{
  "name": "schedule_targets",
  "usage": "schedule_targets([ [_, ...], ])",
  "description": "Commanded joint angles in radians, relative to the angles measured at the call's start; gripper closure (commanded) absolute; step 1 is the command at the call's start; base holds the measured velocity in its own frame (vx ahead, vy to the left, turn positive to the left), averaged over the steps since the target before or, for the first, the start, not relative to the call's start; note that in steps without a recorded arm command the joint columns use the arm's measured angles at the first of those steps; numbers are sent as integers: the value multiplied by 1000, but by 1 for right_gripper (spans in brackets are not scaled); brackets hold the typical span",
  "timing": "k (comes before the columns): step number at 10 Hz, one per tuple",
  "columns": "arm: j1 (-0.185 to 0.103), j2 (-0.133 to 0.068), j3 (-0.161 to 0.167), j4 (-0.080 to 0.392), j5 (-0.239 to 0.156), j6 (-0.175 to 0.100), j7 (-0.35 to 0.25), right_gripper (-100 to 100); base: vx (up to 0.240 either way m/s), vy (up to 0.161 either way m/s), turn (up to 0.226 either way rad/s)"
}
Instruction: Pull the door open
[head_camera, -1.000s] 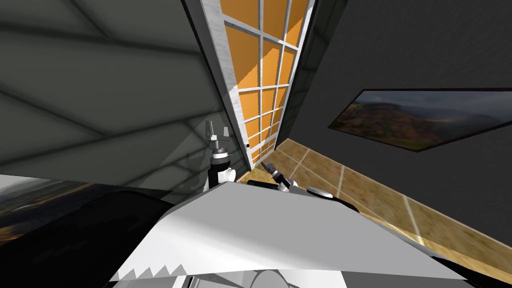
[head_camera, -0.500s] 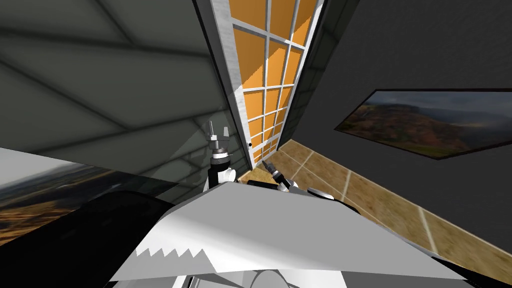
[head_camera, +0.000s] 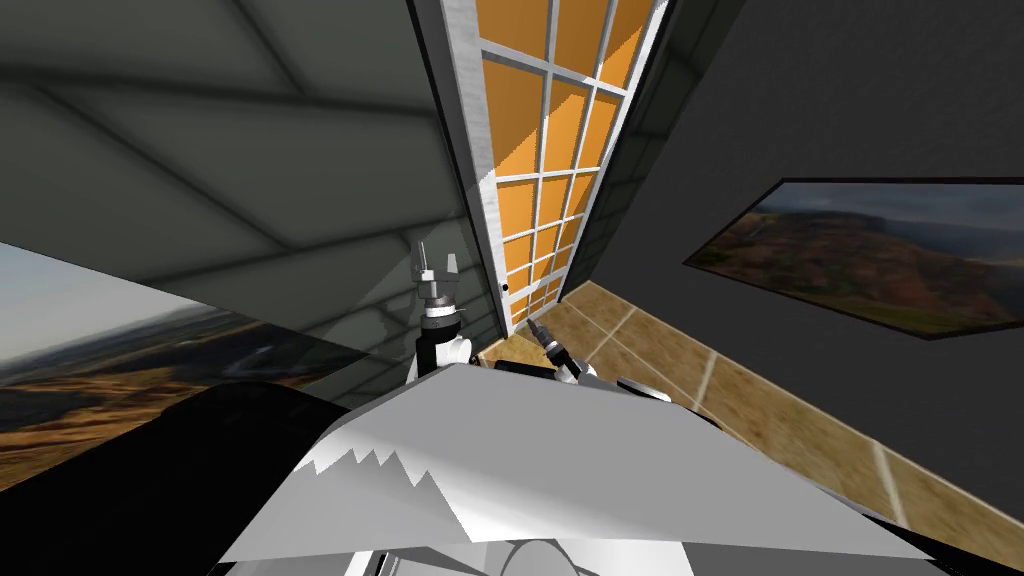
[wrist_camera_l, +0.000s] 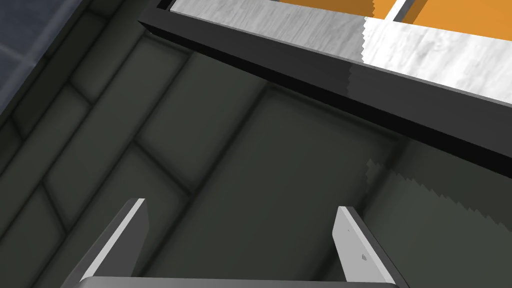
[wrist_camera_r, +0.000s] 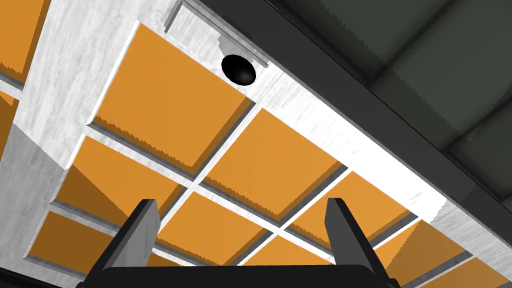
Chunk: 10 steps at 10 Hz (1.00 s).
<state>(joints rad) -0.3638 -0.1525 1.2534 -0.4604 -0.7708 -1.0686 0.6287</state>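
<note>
Still spread, right gripper (wrist_camera_r: 240, 207) faces the door (wrist_camera_r: 165, 115); my camera turned.

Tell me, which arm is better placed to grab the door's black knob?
Right. The right gripper, open, faces the door, the black knob ahead; the left gripper, open too, faces the dark wall beside it.

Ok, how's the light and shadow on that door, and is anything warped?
Head view: the wide lens splays the walls and slants the door; a diagonal shadow crosses its orange panes. Right wrist view: saw-toothed shadow edges line the panes; the black knob has a faint sheen. Left wrist view: a jagged line divides lit door frame from shaded.
</note>
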Motion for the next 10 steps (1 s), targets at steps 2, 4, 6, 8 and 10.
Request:
schedule_targets([
  [2,13,-6,-33,-18,3,9,-62,-100,-19,-18,145],
  [4,20,-7,-54,-24,5,13,-103,-100,-20,-13,98],
  [6,35,-9,-96,-36,10,22,-167,-100,-19,-11,180],
  [8,42,-10,-119,-42,13,26,-219,-100,-19,-11,99],
  [10,50,-11,-141,-48,16,31,-261,-100,-15,-9,98],
])
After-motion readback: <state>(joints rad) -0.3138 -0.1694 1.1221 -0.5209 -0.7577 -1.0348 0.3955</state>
